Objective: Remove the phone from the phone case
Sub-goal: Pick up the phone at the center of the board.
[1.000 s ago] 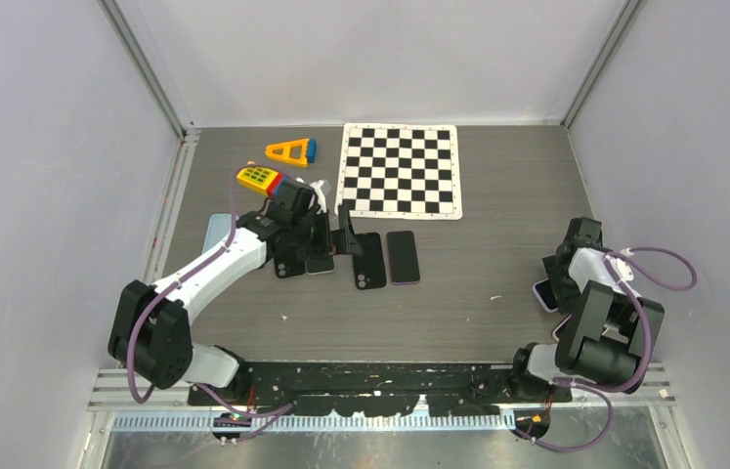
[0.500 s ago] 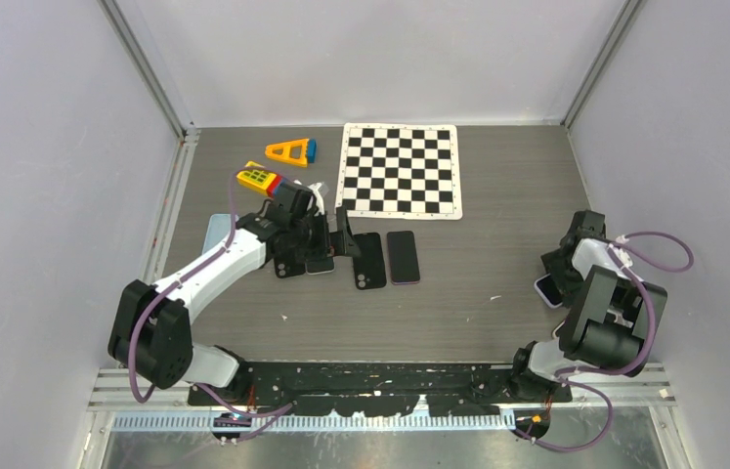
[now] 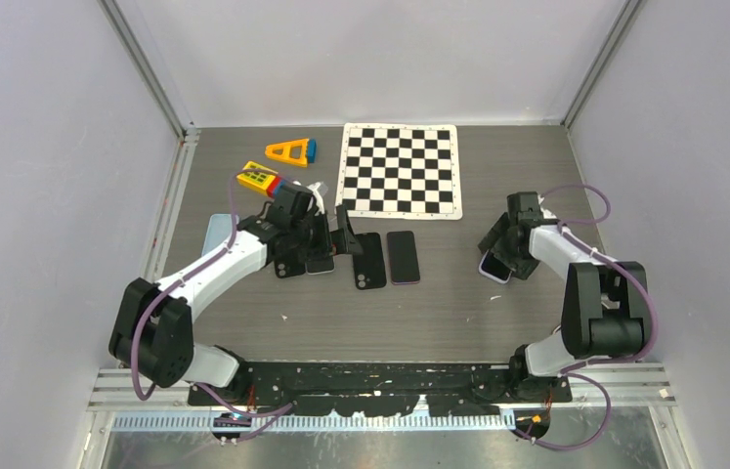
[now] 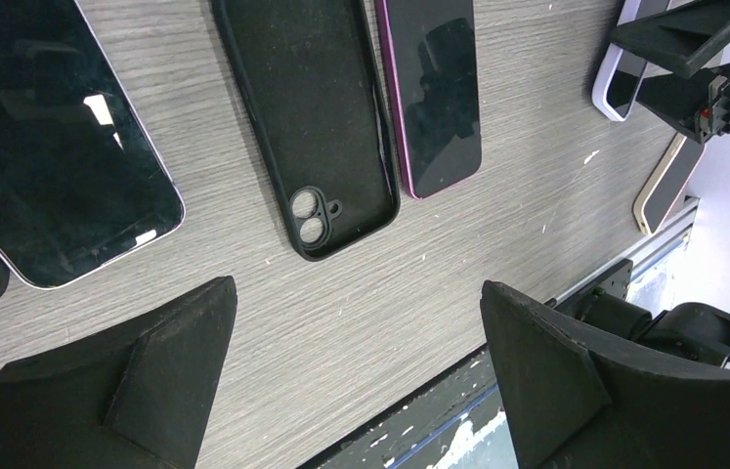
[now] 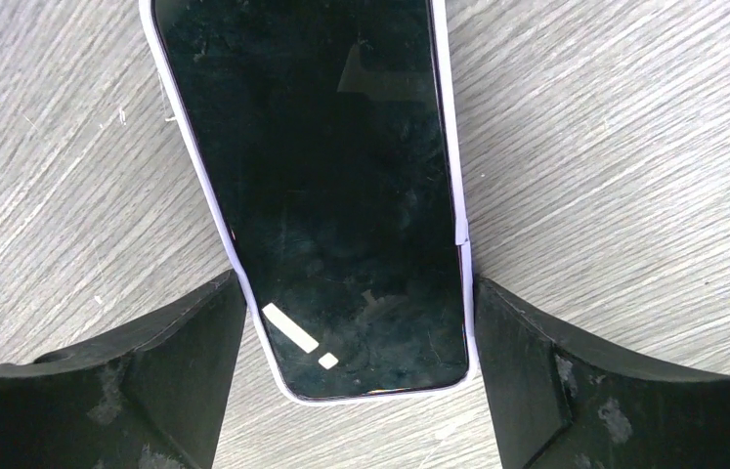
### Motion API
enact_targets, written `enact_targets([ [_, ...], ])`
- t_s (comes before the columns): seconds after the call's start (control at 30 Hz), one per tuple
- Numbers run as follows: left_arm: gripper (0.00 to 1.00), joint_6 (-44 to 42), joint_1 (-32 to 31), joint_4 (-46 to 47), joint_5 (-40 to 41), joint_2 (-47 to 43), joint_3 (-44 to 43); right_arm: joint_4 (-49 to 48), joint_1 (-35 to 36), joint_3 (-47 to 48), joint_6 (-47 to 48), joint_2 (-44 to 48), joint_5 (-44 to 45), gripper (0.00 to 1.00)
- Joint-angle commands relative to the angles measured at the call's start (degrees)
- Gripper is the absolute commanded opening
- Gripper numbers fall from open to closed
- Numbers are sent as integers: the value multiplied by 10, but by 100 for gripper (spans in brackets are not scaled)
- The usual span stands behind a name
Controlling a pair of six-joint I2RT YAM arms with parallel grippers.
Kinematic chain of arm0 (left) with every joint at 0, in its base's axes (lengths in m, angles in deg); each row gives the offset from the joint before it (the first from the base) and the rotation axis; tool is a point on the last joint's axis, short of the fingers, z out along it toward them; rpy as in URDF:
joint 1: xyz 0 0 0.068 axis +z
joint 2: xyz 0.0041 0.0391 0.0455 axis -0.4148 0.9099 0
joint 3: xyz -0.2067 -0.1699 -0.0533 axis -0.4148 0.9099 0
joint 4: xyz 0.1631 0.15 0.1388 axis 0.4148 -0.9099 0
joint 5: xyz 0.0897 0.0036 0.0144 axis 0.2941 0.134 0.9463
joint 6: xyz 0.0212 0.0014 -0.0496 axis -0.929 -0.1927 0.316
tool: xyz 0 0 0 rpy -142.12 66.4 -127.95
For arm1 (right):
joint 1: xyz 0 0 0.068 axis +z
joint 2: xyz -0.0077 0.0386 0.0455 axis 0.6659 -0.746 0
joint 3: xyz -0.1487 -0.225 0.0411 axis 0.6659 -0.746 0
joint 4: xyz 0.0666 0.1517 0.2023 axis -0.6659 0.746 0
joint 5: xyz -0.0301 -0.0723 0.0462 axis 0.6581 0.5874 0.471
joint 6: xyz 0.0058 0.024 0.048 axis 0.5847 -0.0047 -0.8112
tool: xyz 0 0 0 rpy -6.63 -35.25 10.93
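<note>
Grey wood-grain table (image 3: 439, 313). Left gripper (image 4: 356, 293) spread apart over 1 silver-edged phone (image 4: 48, 147), 1 empty black case (image 4: 307, 117), 1 purple-edged phone (image 4: 434, 88). Right gripper (image 5: 358, 288) clamped on white-cased phone (image 5: 317, 195), screen up, right of table centre, apart from others.

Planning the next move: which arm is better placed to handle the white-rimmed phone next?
Right. The right hand has the white-rimmed phone between its fingers, both touching the phone's edges. The left hand is open above the empty black case, well apart from that phone.
</note>
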Motion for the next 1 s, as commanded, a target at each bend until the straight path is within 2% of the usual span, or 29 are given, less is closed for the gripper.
enact_targets([
  [0.0,99,7,5,38,-15,8,10,18,-2,17,34,-49,-41,62],
  [0.03,99,7,5,39,-17,10,10,24,-2,26,37,-55,-38,67],
  [0.13,99,6,7,40,-19,12,9,29,0,48,37,-84,-30,90],
  [0.23,99,6,9,42,-19,8,13,48,1,83,45,-105,7,97],
  [0.4,99,7,14,47,-22,4,18,53,1,120,52,-158,46,99],
  [0.5,99,7,18,47,-25,4,18,56,1,142,52,-191,54,79],
  [0.6,99,7,21,48,-26,0,21,60,1,151,51,-200,57,74],
  [0.67,99,9,23,49,-26,-3,23,53,1,147,49,-195,59,67],
  [0.77,99,10,24,50,-25,-10,25,40,1,137,48,-169,47,48],
  [0.83,99,12,24,51,-25,-14,25,31,1,131,45,-148,29,41],
  [0.97,99,14,25,51,-30,-20,25,20,1,121,35,-99,-26,35],
])
